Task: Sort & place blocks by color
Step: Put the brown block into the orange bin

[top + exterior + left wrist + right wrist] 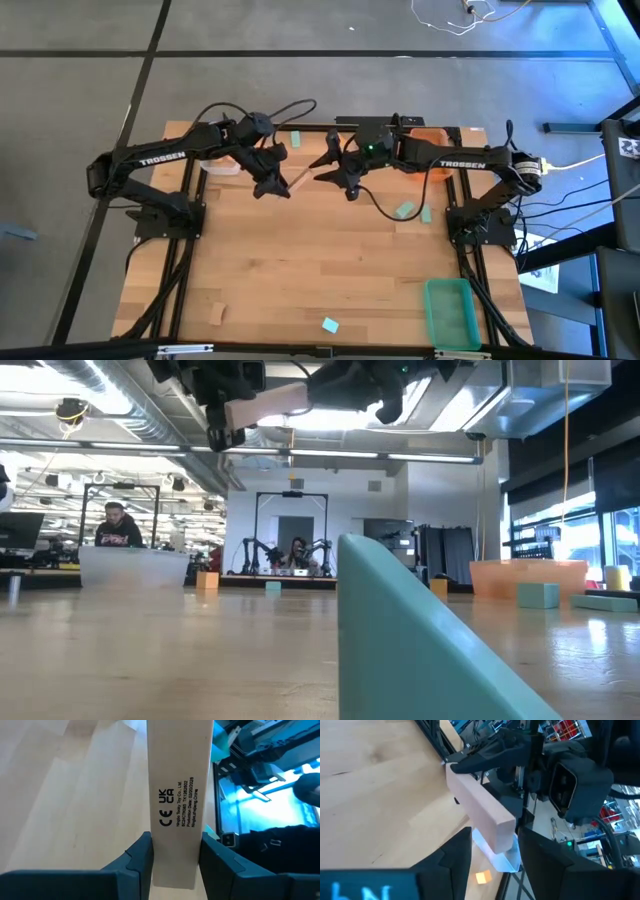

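Two grippers: both meet above the table's (300,270) far half, with one natural wood bar (300,180) spanning the gap between them.
Left gripper (272,185): fingers (137,857) clamped on one end of the bar, pressing its narrow sides; the printed face looks at the wrist camera.
Right gripper (340,178): fingers spread either side of the bar's free end; you cannot confirm contact from these views.
Bar position: lifted clear of the table, roughly level, high in the low view.
Handling, judged: rigid, light, smooth-faced wood; it should not flex, but a long bar held at one end may pivot. Grip across the narrow sides, well in from the tip.
Other blocks: two teal blocks (405,210) near the right edge, one teal block (330,324) by the near edge, one wood block (216,312) toward the near-left corner.
Bins: green bin (448,310) at the near-right corner; orange bin (432,137) at the far-right corner; clear bin (220,165) under the left arm.
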You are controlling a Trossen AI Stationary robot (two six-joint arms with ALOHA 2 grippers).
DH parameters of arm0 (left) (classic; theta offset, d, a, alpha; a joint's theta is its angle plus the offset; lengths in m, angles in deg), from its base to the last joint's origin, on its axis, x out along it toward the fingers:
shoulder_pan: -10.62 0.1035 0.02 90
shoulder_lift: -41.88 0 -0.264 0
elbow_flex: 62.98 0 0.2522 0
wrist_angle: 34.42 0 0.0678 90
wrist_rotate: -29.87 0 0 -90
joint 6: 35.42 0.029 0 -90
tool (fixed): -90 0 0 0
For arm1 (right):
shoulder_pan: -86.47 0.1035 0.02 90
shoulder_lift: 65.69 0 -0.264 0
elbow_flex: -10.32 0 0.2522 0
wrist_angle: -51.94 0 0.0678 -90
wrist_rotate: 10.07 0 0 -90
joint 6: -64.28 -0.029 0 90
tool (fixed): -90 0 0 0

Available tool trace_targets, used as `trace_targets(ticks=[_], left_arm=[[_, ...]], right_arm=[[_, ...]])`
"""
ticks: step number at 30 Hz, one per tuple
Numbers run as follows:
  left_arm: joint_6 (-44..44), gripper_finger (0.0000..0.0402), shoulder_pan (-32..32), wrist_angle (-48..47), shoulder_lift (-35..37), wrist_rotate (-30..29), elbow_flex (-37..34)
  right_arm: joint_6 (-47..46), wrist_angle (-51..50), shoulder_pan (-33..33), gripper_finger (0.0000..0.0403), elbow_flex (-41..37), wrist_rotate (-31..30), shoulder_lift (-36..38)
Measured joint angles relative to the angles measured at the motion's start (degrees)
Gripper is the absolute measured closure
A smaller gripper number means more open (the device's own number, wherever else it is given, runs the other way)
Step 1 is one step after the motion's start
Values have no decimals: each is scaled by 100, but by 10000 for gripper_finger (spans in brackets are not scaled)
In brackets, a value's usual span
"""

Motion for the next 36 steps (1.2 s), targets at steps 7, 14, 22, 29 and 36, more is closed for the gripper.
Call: trace_targets(ticks=[7,14,22,29,36], left_arm=[[66,284,-107,44,-467,480,0],[87,284,-82,190,-574,633,0],[48,285,-15,185,-574,633,0],[2,285,-68,180,-574,849,0],[-20,285,-235,180,-571,801,-4]], right_arm=[[35,-38,-2,238,-1,177,0],[-131,-312,-4,238,0,302,0],[-129,-441,-4,238,-1,451,0],[-129,-500,-4,238,3,529,-61],[-124,-340,-4,238,4,950,-339]])
